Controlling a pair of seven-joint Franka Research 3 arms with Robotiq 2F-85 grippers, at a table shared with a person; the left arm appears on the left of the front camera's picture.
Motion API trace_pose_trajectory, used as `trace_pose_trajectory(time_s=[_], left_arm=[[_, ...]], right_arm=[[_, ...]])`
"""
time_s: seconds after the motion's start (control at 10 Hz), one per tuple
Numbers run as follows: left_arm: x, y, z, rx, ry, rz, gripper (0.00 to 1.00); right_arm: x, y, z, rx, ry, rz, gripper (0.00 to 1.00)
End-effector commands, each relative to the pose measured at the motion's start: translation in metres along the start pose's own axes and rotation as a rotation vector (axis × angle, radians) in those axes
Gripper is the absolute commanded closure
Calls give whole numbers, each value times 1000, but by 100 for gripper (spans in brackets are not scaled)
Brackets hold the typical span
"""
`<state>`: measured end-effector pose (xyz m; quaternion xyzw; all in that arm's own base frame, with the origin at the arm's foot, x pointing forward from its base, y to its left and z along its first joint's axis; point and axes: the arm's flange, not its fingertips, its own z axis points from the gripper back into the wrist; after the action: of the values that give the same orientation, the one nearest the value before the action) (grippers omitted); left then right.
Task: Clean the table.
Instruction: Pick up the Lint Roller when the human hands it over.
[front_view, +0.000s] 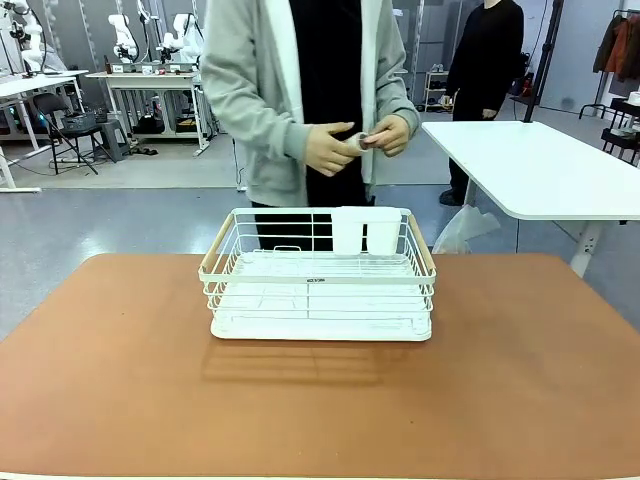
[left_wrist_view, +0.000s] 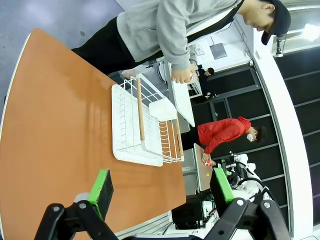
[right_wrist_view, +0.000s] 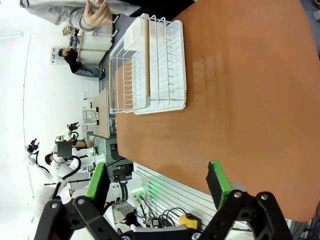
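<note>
**Reddish-brown table top, one white rack standing on it**

Front view: a wide, matte reddish-brown table (front_view: 120, 400) with rounded corners spreads across the foreground. At its middle, toward the far edge, stands a white wire dish rack (front_view: 318, 300) on a white tray. It has pale wooden side rails and a white cutlery cup (front_view: 365, 230) in its far corner. Behind the rack a person in a grey cardigan holds both hands (front_view: 332, 150) together at waist height. They are above the rack and apart from it, pinching something small and white that I cannot identify.

Left wrist view: my left pincer (left_wrist_view: 161, 186) hangs over the near table edge, green pads spread wide, nothing between them. The rack lies well ahead.

Right wrist view: my right pincer (right_wrist_view: 156, 180) gapes just as wide and is empty, also well short of the rack.

I judge the rack is what needs clearing. To do it well, I would wait until the person's hands are away, bring one pincer to each wooden rail, close both together, and lift level so the tray does not slide.
</note>
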<state>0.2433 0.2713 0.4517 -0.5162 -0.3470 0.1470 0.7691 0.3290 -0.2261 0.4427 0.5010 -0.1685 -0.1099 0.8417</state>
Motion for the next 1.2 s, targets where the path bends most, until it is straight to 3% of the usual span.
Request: trace_pose_trajectory(time_s=[0.0,1.1], left_arm=[[4,1,3,-24,-10,-22,0],[4,1,3,-24,-10,-22,0]], right_arm=[[-1,1,0,20,-9,25,0],[-1,1,0,20,-9,25,0]])
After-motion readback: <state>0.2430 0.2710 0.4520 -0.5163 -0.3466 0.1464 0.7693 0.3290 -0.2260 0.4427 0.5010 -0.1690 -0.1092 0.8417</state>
